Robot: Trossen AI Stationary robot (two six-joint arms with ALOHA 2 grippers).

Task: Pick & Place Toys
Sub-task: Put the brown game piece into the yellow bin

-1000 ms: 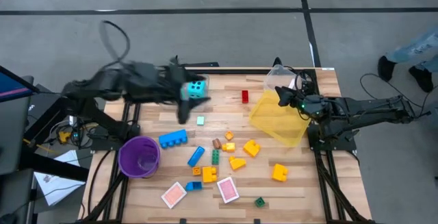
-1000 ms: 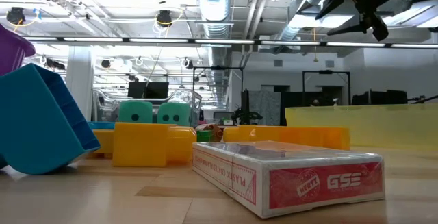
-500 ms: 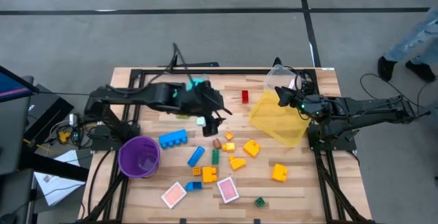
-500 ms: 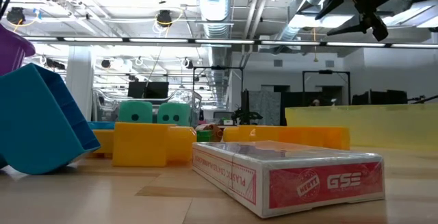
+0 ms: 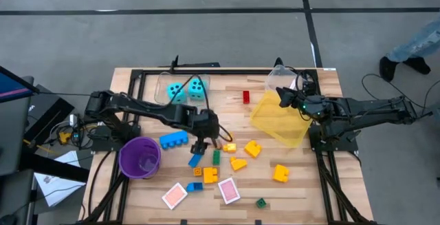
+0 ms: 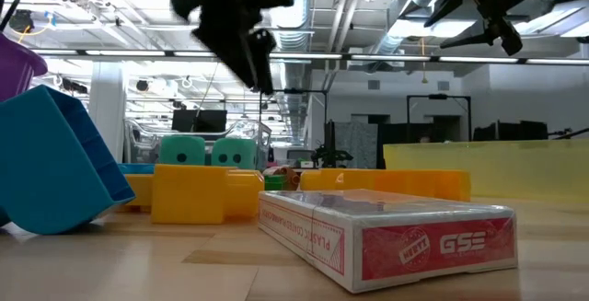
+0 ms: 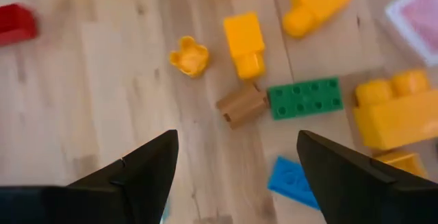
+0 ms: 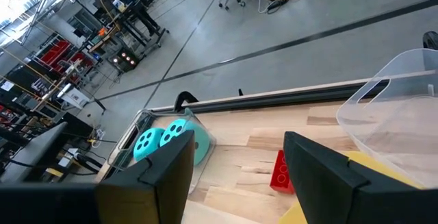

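Note:
Small bricks lie across the table's middle: a tan one (image 7: 241, 105), a green one (image 7: 304, 98), a blue one (image 5: 196, 157) and yellow ones (image 5: 252, 148). My left gripper (image 5: 201, 144) hangs open just above them, pointing steeply down, with nothing between its fingers (image 7: 237, 142). Two cyan dice (image 5: 185, 89) sit in a clear container at the far left. Pink cards (image 5: 228, 190) lie flat near the front edge. My right gripper (image 5: 282, 95) waits open, high above the yellow bin (image 5: 278, 118).
A purple cup (image 5: 140, 157) stands at the near left, beside a longer blue brick (image 5: 174, 139). A red brick (image 5: 246, 97) lies near the far edge, beside a second clear container (image 5: 282, 77). A person's legs (image 5: 412, 56) show beyond the table's right side.
My left gripper has swung from beside the dice container toward the table's middle and near side. It has come well down, tipping from nearly level to a steep downward point, and is now over the bricks. Its fingers stay open. Both dice now show.

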